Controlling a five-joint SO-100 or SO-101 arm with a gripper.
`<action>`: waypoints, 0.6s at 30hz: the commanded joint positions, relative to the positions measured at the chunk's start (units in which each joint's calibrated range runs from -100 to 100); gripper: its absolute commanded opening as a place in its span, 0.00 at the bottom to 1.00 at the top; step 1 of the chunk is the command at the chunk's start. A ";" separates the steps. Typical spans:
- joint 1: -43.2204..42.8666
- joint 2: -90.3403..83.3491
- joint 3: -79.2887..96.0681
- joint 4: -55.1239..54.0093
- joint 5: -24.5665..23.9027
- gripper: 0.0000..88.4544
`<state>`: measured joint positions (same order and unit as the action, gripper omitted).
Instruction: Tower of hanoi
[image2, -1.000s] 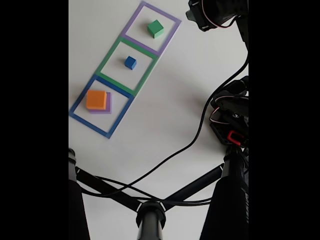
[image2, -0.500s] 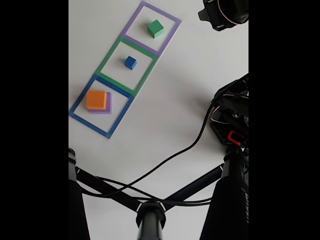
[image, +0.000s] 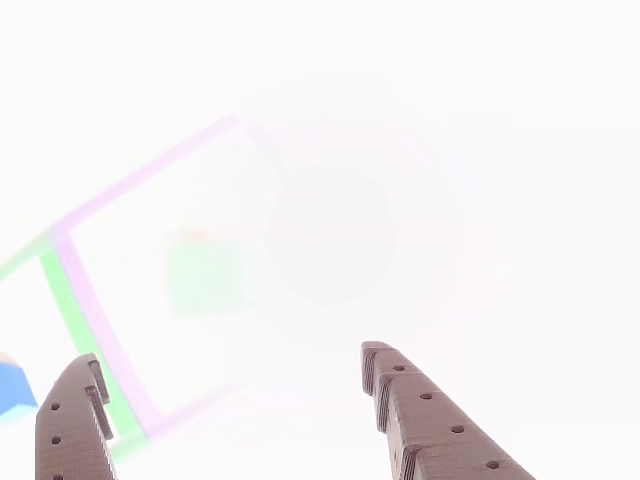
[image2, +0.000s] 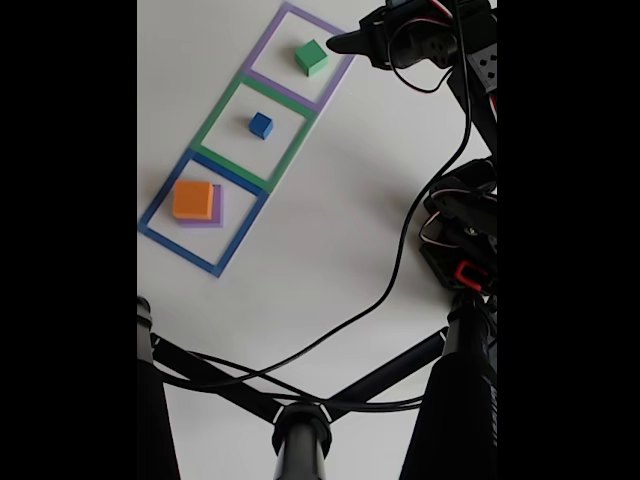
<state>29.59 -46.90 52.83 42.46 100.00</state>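
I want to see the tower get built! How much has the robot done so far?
Done: the orange cube sits on the purple slab in the blue outline.
In hand: nothing. The open gripper is beside the green cube in the purple outline.
Left: the green cube and the blue cube, alone in the green outline, aren't stacked.

The orange cube (image2: 192, 198) sits on the pale-purple slab (image2: 217, 208). The blue cube (image2: 261, 125) and green cube (image2: 311, 57) stand apart; the green one looks washed out, perhaps from glare, in the other view (image: 207, 270).
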 joint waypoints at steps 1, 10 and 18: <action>0.22 0.19 10.44 -19.38 0.00 0.34; 0.32 10.28 22.08 -44.16 0.00 0.37; -2.08 23.60 25.17 -63.67 0.00 0.36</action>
<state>29.19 -26.72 77.81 -13.00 100.00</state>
